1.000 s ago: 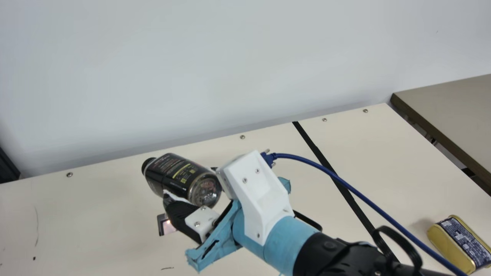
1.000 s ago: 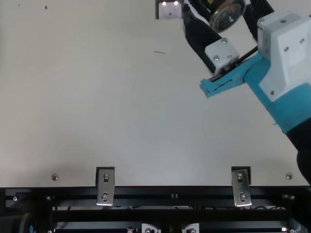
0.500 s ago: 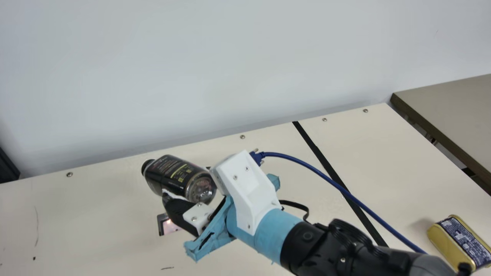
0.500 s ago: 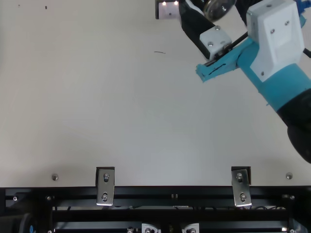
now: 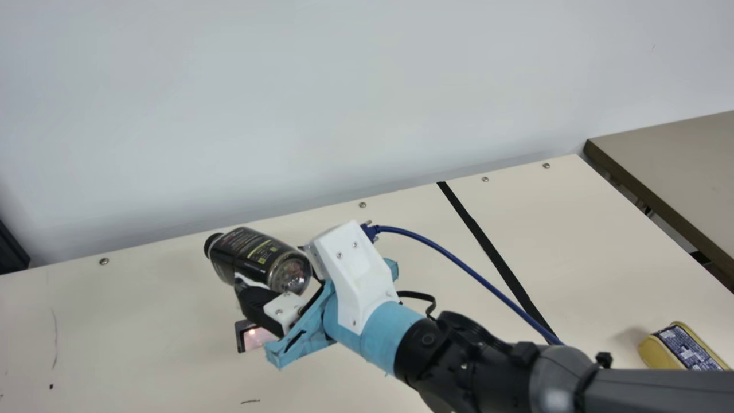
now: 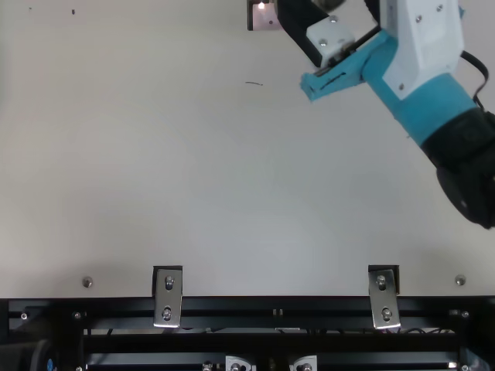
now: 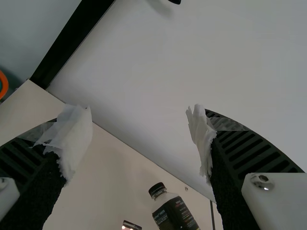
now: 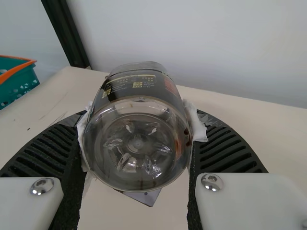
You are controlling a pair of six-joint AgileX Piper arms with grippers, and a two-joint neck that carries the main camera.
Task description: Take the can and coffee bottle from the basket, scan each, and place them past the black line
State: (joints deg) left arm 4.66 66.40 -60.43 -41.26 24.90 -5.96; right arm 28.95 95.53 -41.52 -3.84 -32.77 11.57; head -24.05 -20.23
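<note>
Cream tabletop lies beneath my right gripper, its arm angled diagonally, pinching the coffee bottle cap-outward near the lit scanner; my left gripper stands spread.

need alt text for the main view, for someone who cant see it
The right gripper holds a dark bottle tilted, cap toward the upper left, near a small lit scanner on a cream table. A yellow can sits at right, past a black line.
</note>
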